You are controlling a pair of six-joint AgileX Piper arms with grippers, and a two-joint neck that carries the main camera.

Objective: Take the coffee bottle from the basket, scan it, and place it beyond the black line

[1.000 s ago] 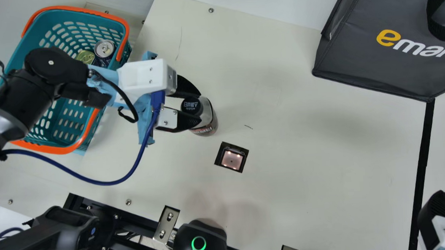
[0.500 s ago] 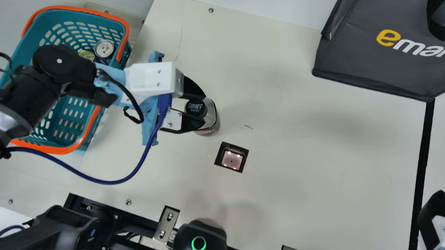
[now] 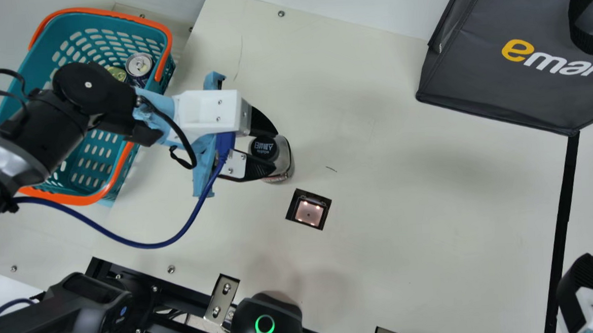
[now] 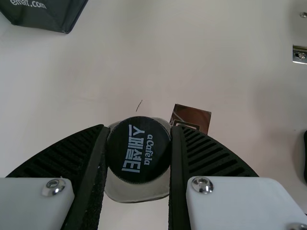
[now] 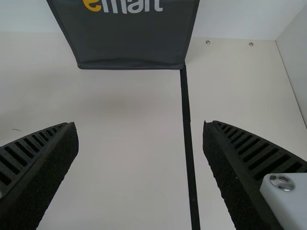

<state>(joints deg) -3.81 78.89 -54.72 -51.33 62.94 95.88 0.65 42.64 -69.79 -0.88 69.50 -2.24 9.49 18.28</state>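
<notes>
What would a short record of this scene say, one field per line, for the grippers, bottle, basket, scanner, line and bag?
Left gripper: closed on the coffee bottle at its dark cap
Right gripper: open, nothing held
Bottle position: outside the basket, short of the black line
Basket contents: silver-topped can, greenish can
Scanner: lit, bottle not over it
Bag: dark grey, at the line's far end

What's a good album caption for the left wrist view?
Black-fingered left end effector clasps a black-capped coffee bottle near a dark square scanner panel.
</notes>
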